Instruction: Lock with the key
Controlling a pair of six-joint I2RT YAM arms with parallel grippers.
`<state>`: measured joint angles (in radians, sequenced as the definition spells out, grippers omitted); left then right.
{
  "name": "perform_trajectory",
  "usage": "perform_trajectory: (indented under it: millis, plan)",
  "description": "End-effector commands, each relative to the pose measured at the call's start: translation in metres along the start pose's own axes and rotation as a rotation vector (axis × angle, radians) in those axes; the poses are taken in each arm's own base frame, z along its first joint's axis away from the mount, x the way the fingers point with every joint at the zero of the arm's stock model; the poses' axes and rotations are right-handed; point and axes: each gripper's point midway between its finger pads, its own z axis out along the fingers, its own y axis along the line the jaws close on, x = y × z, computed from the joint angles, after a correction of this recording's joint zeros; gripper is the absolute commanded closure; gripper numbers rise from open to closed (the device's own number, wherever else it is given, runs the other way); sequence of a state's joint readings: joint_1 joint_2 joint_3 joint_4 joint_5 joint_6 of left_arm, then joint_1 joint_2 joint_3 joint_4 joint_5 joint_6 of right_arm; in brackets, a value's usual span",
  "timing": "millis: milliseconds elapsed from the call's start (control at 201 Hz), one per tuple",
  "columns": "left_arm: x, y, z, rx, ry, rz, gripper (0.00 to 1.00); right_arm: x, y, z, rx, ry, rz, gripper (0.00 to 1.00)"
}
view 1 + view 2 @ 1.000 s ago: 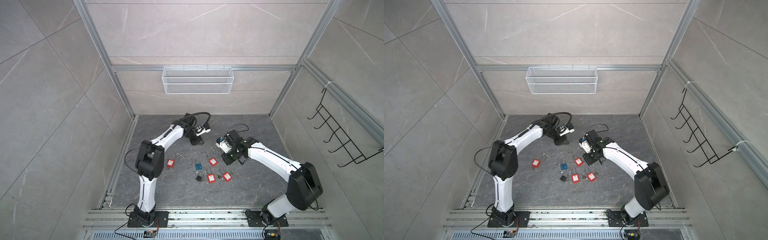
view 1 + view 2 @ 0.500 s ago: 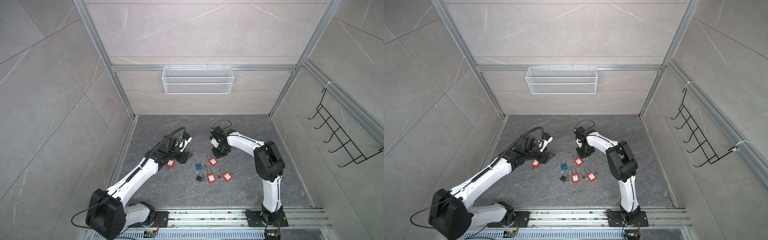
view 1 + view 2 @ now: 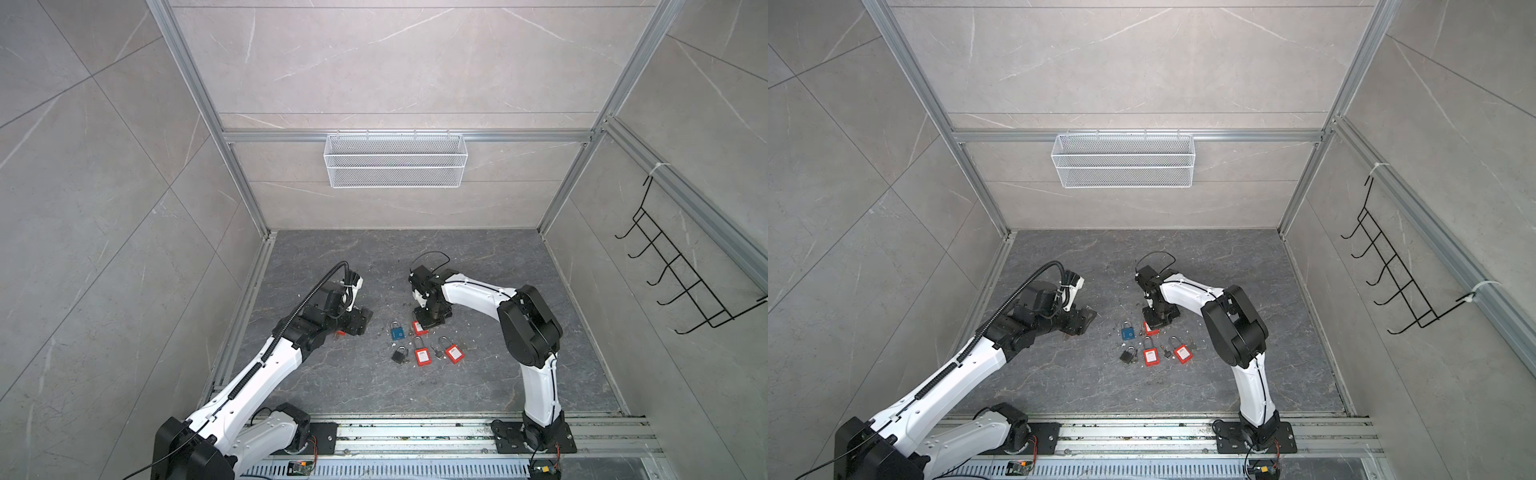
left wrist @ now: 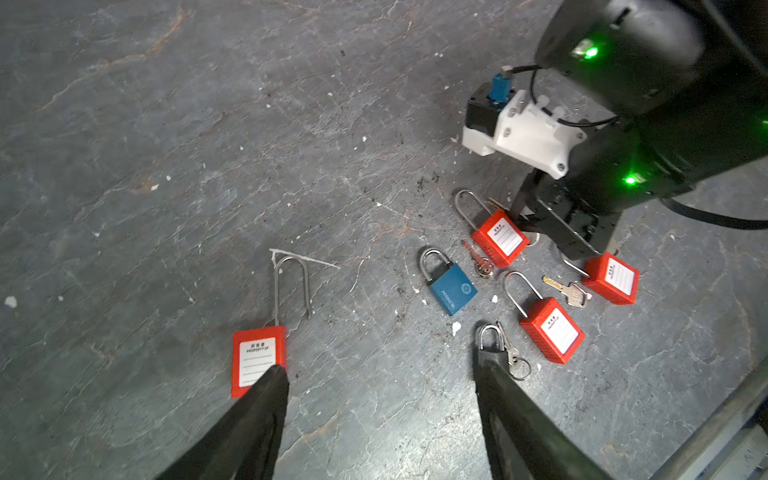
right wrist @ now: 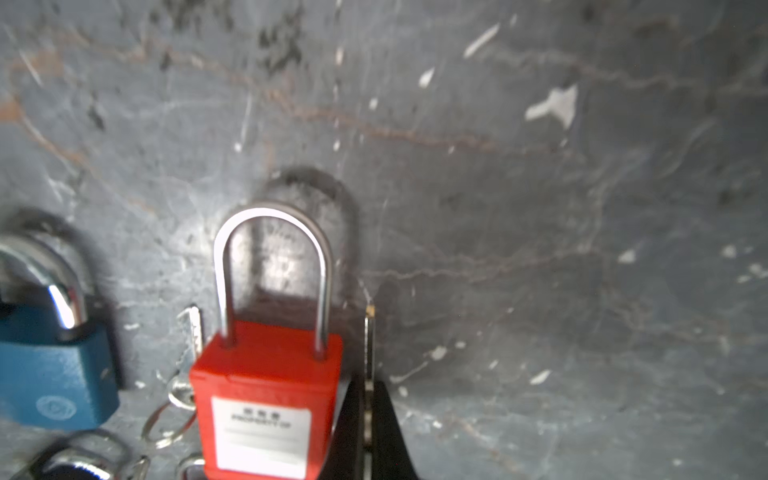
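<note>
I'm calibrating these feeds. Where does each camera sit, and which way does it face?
Top views: overhead at front, looking down at the dark stone floor; both arms show.
Left wrist: above left gripper, jaws open, facing scattered padlocks.
Right wrist: low behind right gripper, shut on a thin metal key, beside a red plastic padlock.
Shared: blue metal padlock in both wrist views.

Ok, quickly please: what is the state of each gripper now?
Left gripper: open, holding nothing.
Right gripper: closed on a thin key, beside the red padlock.
</note>
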<state>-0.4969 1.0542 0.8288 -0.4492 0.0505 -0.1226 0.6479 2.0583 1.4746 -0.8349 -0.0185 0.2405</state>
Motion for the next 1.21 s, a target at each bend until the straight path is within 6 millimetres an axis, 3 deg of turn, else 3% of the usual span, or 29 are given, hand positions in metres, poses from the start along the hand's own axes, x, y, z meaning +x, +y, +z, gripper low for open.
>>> perform_trajectory:
  millis: [0,154,319,478,572,652,717,821,861,1070,1205]
  plan:
    - [0.01,0.019,-0.001,-0.105,0.047,-0.063,0.24,0.011,-0.001,0.0,-0.001,0.019,0.089,1.0]
    - [0.024,0.034,0.001,-0.173,0.112,-0.115,0.2,0.011,0.002,-0.002,-0.026,0.008,0.145,0.99]
    - [0.037,0.045,0.006,-0.179,0.18,-0.172,0.17,0.012,-0.001,-0.005,-0.012,-0.015,0.172,0.91]
    - [0.05,0.065,0.011,-0.217,0.262,-0.206,0.16,0.005,-0.015,-0.029,0.052,-0.1,0.188,0.57]
    - [0.056,0.085,0.016,-0.255,0.325,-0.234,0.13,0.0,-0.015,-0.038,0.052,-0.129,0.186,0.51]
    - [0.057,0.09,0.026,-0.229,0.383,-0.236,0.12,-0.002,-0.019,-0.044,0.065,-0.158,0.203,0.46]
    - [0.059,0.091,0.033,-0.209,0.432,-0.234,0.11,0.0,-0.027,-0.051,0.1,-0.19,0.236,0.29]
    - [0.063,0.086,0.049,-0.156,0.49,-0.249,0.13,0.003,-0.044,-0.062,0.167,-0.268,0.296,0.17]
    - [0.064,0.085,0.056,-0.141,0.504,-0.256,0.14,0.002,-0.05,-0.068,0.186,-0.303,0.314,0.01]
    - [0.079,0.087,0.084,-0.121,0.578,-0.299,0.18,-0.006,-0.061,-0.094,0.202,-0.477,0.363,0.01]
    - [0.088,0.088,0.096,-0.137,0.593,-0.363,0.19,-0.005,-0.062,-0.1,0.164,-0.551,0.406,0.01]
